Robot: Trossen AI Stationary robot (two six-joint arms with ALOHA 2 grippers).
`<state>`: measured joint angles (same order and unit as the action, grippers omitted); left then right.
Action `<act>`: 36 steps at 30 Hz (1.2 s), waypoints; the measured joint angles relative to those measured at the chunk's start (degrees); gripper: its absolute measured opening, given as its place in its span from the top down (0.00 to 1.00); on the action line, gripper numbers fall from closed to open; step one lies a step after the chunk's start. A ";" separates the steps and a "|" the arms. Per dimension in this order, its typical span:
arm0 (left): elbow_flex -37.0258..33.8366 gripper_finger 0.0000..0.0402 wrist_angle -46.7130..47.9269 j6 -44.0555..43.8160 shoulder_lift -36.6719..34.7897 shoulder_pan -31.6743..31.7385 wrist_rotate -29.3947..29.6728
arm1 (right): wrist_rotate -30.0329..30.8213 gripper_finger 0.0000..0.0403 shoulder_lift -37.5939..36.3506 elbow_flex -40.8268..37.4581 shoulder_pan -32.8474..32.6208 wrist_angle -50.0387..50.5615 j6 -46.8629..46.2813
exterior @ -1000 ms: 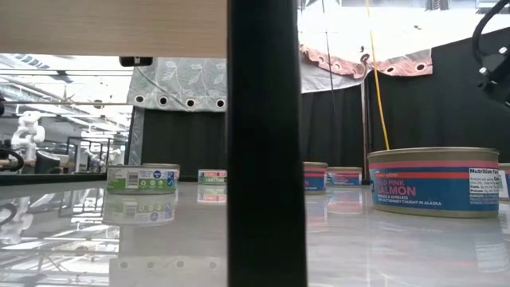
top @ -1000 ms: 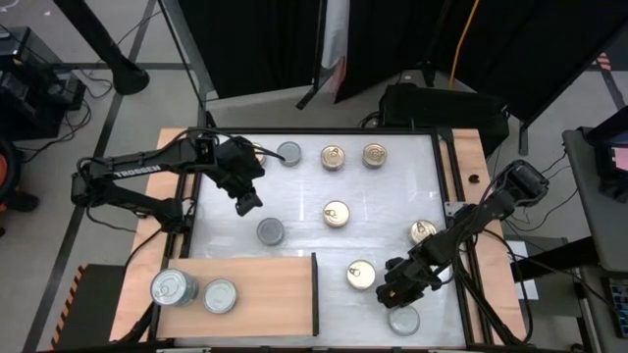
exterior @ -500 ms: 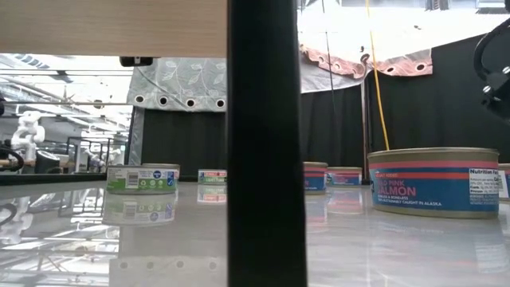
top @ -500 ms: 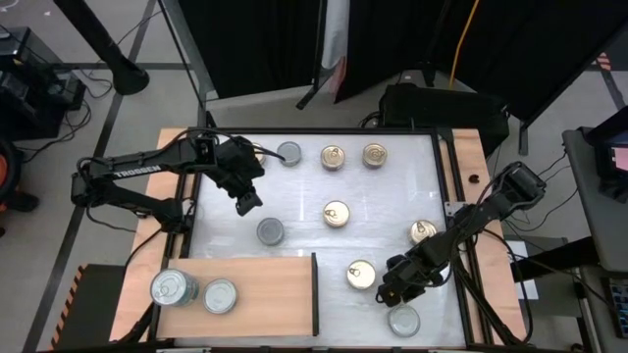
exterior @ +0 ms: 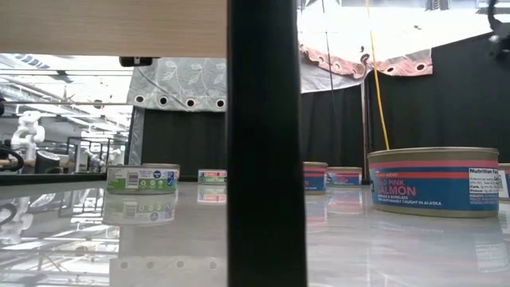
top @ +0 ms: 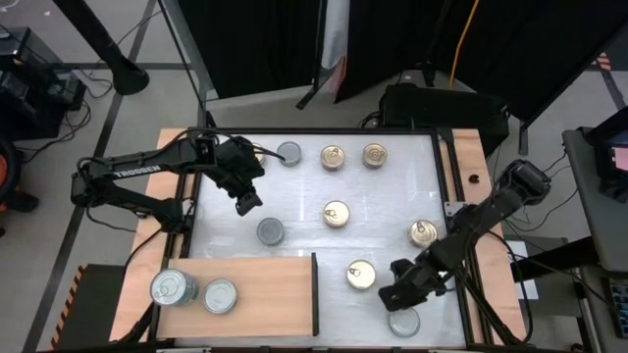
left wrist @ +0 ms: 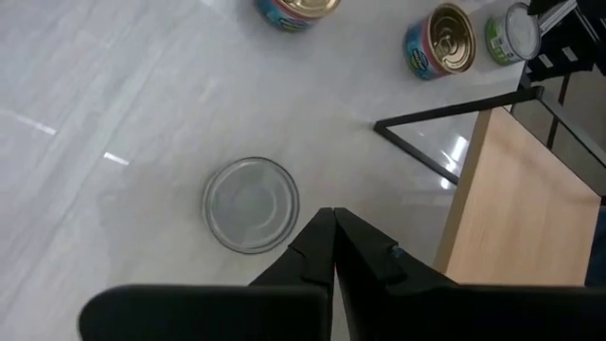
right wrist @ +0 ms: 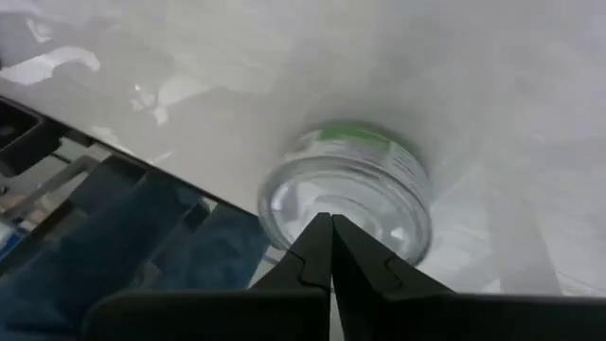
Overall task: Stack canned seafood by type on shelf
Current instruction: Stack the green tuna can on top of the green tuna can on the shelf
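Several round tins lie on the white table point(top: 392, 196): gold-lidded ones point(top: 337, 214), point(top: 361, 275), point(top: 423, 232), and silver-lidded ones point(top: 270, 231), point(top: 289, 153). Two silver tins point(top: 172, 287), point(top: 220, 295) stand flat on the wooden shelf point(top: 265, 289) at the near left. My right gripper point(top: 395, 297) is shut, just above a silver tin with a green label point(right wrist: 346, 204) near the table's near right edge. My left gripper point(top: 247, 203) hangs shut above the table, beyond the silver tin point(left wrist: 251, 204). My right gripper points its shut fingers point(right wrist: 317, 248) slanting down over the rim of the silver tin's lid point(right wrist: 312, 210). Whether they touch the lid I cannot tell. The tin stands flat on the table.
Two more gold tins point(top: 334, 157), point(top: 374, 154) stand along the far edge. The shelf's dark upright edge point(top: 315, 292) borders the table's near middle. In the low view a salmon tin point(exterior: 434, 182) stands close on the right. Wooden strips point(top: 453, 167) flank the table.
My right gripper has shifted a little toward the table's near right corner and risen slightly, staying shut over the silver tin. No tin has moved.
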<state>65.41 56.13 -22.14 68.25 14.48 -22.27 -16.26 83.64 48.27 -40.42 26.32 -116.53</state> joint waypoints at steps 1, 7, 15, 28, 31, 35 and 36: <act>0.00 0.97 -0.14 0.01 0.00 0.00 0.01 | 0.01 1.00 0.14 0.02 -0.39 0.94 -0.66; 0.00 0.97 -0.26 0.01 0.00 0.00 0.03 | 0.13 1.00 0.41 -0.27 -1.06 5.58 -0.33; 0.00 0.97 -0.19 -0.03 0.00 0.00 0.01 | 0.78 1.00 0.80 -0.96 -1.29 2.13 -2.15; 0.00 0.97 -0.15 -0.03 0.00 0.00 0.01 | 0.88 1.00 4.50 -0.92 -1.29 -0.90 -2.43; 0.00 0.97 -0.16 -0.01 0.00 0.00 0.01 | 0.98 1.00 4.50 -0.90 -1.19 0.42 -2.28; 0.00 0.97 -0.17 0.01 0.00 0.00 0.01 | 1.44 1.00 5.58 -0.90 -0.79 3.81 -1.75; 0.00 0.97 -0.17 0.01 0.00 0.00 0.01 | 1.69 1.00 6.53 -1.04 -0.69 4.80 -1.20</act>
<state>65.41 55.96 -22.13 68.25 14.48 -22.26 -14.56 90.17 47.23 -41.11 31.11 -117.73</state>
